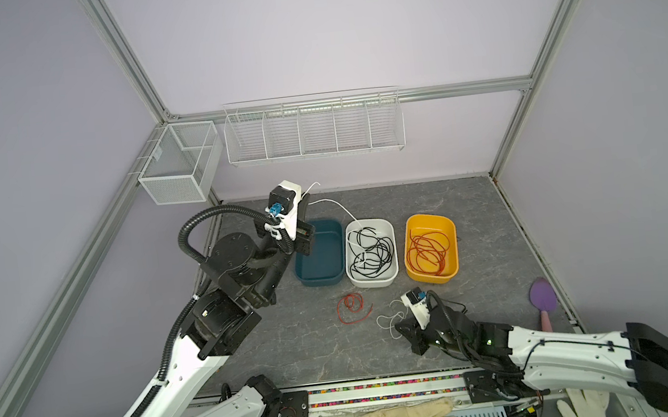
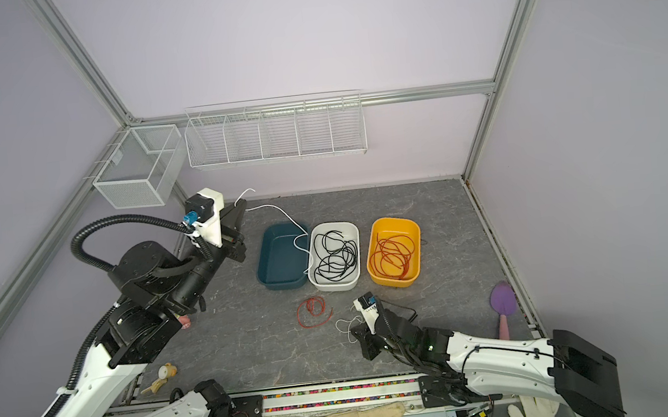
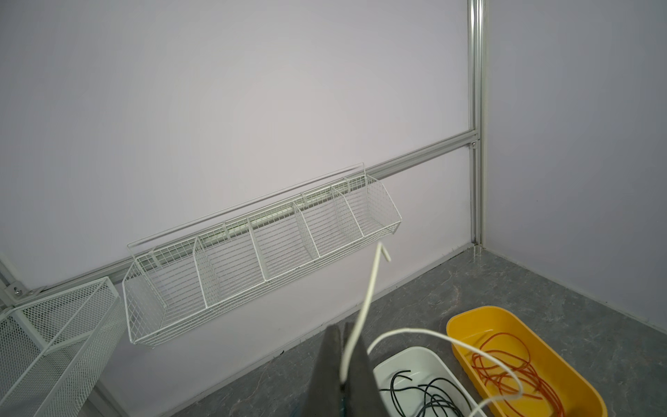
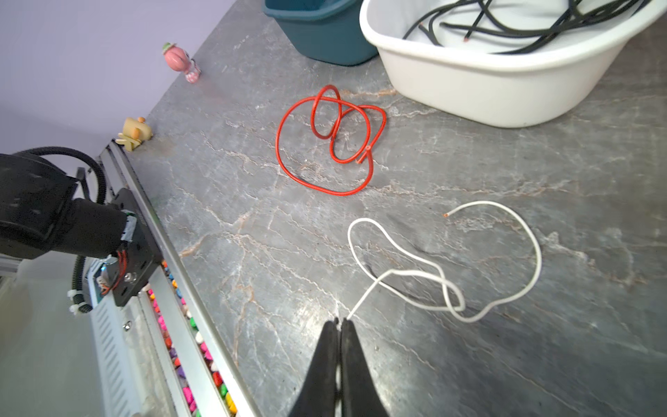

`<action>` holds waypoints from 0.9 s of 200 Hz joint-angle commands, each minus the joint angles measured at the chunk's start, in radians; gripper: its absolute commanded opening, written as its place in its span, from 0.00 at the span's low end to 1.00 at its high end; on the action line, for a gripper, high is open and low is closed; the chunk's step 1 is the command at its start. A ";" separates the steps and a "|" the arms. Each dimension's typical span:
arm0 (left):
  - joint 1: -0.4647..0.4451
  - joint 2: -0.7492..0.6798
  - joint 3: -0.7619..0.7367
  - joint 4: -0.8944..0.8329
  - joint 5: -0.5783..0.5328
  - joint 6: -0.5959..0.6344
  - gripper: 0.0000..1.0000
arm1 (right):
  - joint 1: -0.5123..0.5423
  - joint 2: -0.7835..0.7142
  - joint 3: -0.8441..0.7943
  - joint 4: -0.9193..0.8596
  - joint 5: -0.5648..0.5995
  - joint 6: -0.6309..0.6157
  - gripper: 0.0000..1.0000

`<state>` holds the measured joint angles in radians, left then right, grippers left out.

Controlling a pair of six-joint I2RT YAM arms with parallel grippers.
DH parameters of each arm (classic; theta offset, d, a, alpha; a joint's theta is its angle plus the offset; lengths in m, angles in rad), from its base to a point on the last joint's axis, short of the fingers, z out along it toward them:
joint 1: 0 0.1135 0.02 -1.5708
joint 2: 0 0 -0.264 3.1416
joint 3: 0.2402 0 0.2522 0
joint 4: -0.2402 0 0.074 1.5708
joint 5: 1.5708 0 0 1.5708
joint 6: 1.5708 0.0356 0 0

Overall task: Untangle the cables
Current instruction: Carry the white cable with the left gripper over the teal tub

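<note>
Tension is likely why your left gripper [image 3: 341,335] sits high, clamped on the white strand [image 3: 368,289]: lifting should draw it clear of the black cables [image 1: 372,252] in the white tub [image 1: 373,283]. Your right gripper [image 4: 339,321], jaws together, meets the end of the looped white cable [image 4: 534,252] on the worktop [image 4: 469,361], near the red cable [image 4: 339,194].

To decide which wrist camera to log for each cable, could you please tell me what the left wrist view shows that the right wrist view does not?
Only the left wrist view: the left gripper shut on a white cable, the wire wall rack, and the yellow tub of red cables. Only the right wrist view: the right gripper shut on the end of a second white cable, a loose red cable on the table, a pink toy and a yellow toy. Both: the white tub holding black cables.
</note>
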<state>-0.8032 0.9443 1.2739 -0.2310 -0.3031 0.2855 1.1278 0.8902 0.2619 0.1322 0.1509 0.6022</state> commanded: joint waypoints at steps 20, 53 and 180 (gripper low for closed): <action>0.065 0.042 -0.096 0.086 0.001 0.037 0.00 | 0.006 -0.216 0.020 -0.215 0.063 0.006 0.07; 0.095 0.071 -0.160 0.180 0.015 0.045 0.00 | 0.007 -0.388 0.033 -0.357 0.078 0.001 0.07; 0.226 0.296 -0.280 0.448 0.020 0.070 0.00 | 0.007 -0.541 0.146 -0.572 0.075 -0.033 0.07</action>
<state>-0.6060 1.2114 1.0309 0.1322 -0.2905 0.3527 1.1286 0.3695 0.3744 -0.4015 0.2176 0.5865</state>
